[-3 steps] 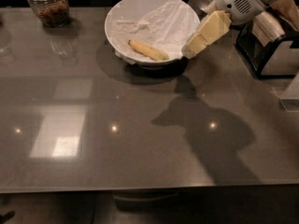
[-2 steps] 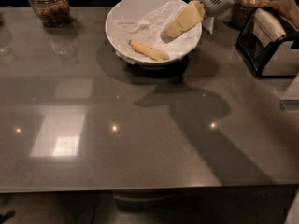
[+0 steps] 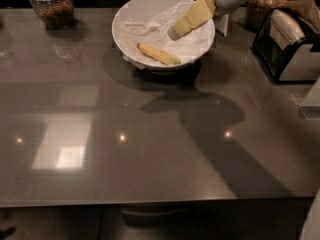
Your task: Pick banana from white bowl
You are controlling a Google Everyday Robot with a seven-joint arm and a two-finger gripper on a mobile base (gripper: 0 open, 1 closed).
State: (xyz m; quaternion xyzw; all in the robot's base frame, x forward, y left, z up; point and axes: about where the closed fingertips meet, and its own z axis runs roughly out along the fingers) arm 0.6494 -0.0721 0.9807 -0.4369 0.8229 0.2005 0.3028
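The white bowl (image 3: 130,19) stands at the back middle of the grey table, lined with crumpled white paper. The small yellow banana (image 3: 158,54) lies in its front part, tip pointing right. My gripper (image 3: 178,27) comes in from the upper right and hangs over the bowl's right half, its pale yellow fingers pointing down-left. It is above and to the right of the banana and apart from it.
A glass jar of brown contents (image 3: 51,6) stands at the back left. Another jar (image 3: 261,6) and a black-and-white napkin holder (image 3: 292,46) stand at the back right. The glossy grey table (image 3: 150,149) stretches toward the front edge.
My gripper has moved left and a little farther back, from the bowl's right rim to over the bowl's right half. The banana and bowl have not moved.
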